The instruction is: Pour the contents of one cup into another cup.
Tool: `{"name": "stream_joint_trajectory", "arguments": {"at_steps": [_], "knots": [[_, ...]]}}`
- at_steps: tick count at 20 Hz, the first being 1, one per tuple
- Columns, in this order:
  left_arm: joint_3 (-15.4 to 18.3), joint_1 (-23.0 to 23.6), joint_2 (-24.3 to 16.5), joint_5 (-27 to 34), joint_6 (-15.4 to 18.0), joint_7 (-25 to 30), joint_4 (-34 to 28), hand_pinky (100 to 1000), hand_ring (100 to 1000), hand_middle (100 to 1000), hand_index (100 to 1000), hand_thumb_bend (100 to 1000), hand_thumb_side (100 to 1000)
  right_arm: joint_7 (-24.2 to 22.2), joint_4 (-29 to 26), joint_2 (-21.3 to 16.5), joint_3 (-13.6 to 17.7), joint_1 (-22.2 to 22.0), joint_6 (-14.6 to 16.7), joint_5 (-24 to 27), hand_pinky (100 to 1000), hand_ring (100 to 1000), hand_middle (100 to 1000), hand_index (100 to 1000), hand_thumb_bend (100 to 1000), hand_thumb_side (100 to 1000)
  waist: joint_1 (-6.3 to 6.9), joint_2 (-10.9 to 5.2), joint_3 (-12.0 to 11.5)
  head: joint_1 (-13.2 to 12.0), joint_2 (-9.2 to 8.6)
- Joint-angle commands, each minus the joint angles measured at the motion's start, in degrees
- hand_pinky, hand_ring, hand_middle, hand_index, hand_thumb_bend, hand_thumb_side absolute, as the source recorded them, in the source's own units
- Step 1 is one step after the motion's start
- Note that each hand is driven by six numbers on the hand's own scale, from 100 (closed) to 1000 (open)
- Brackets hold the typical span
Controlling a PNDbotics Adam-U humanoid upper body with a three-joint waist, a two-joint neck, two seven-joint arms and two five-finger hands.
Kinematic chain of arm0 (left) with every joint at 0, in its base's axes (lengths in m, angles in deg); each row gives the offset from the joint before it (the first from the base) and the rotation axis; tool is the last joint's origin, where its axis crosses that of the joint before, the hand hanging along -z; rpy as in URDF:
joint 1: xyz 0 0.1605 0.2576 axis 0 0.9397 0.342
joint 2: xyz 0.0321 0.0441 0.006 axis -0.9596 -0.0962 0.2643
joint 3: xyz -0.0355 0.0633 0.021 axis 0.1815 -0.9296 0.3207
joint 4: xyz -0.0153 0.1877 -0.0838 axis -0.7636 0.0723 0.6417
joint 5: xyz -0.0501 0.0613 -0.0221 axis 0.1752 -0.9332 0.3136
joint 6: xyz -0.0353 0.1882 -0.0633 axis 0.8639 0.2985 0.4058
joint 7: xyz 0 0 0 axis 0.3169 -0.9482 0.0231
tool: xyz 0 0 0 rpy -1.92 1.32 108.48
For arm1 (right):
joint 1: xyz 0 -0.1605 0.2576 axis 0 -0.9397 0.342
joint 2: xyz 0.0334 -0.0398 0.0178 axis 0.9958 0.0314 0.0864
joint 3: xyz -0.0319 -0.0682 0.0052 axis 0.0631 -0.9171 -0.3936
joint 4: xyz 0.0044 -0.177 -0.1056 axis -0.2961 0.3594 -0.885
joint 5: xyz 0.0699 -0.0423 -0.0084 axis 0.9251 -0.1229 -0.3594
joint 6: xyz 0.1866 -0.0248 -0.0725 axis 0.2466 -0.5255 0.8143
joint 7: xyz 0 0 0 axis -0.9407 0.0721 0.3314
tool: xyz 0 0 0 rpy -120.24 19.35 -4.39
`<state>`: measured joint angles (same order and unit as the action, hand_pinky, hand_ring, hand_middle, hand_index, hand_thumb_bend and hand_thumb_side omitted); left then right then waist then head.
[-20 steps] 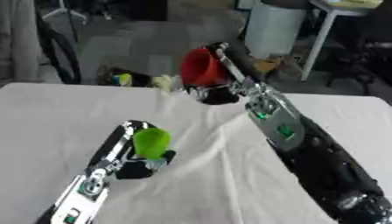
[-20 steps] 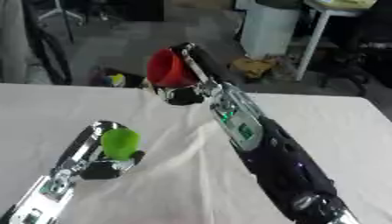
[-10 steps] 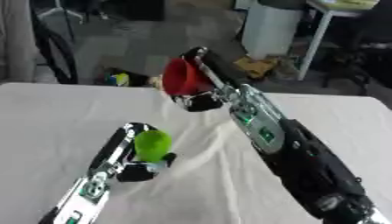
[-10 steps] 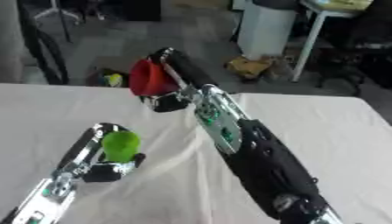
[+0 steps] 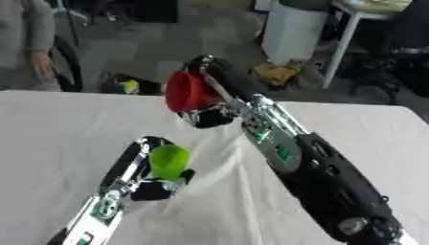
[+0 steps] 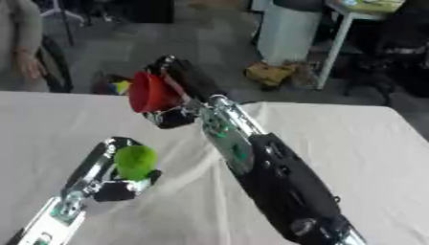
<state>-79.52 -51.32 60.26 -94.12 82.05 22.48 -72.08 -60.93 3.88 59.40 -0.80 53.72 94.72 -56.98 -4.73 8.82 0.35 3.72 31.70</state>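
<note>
Roughly mid-task: white-clothed table; right hand curled round the red cup, held tipped on its side above the table's far edge. Left hand clasps the green cup upright near the table's middle (well short of red). Next, probably: bring red's mouth over green before pouring.

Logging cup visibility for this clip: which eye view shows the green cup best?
The left eye view: the green cup sits nearer mid-frame in the left hand, its side lit and unobstructed. The right eye view shows the same cup, further left and slightly less distinct.
</note>
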Motion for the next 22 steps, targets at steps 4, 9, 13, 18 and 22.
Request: {"name": "stream_joint_trajectory", "arguments": {"at_steps": [4,9,13,18,22], "knots": [[1.0,-0.8,-0.2,-0.1,-0.2,-0.7,-0.6,100,230,342,568,240,235,-0.2,-4.6,-1.9,-0.8,0.3,0.8,-1.1,488,374,453,597,100,100,0.19,-1.16,0.2,0.1,0.09],[1.3,-0.8,-0.4,0.4,-0.5,-0.9,-1.1,100,231,342,569,248,237,-0.9,-6.4,-2.9,-1.3,-0.5,0.7,-0.9,489,375,454,597,100,100,0.24,-1.27,0.3,0.1,0.06],[1.3,-0.8,-0.4,0.9,-0.8,-0.8,-1.5,100,231,343,569,251,238,-1.0,-6.5,-2.8,-1.3,-0.5,0.7,-1.0,489,374,454,597,100,100,0.26,-1.31,0.3,0.2,0.05],[1.3,-0.9,-0.5,1.2,-1.0,-0.7,-1.8,100,232,343,569,255,241,-0.9,-6.6,-2.8,-1.3,-0.6,0.7,-1.1,489,375,454,598,100,100,0.28,-1.34,0.2,0.2,-0.04],[1.4,-0.8,-0.5,1.2,-1.1,-0.7,-1.8,100,232,343,569,256,242,-0.9,-6.8,-2.8,-1.4,-0.7,1.0,-1.9,490,376,455,597,100,100,0.33,-1.35,0.2,0.3,-0.02]]}}
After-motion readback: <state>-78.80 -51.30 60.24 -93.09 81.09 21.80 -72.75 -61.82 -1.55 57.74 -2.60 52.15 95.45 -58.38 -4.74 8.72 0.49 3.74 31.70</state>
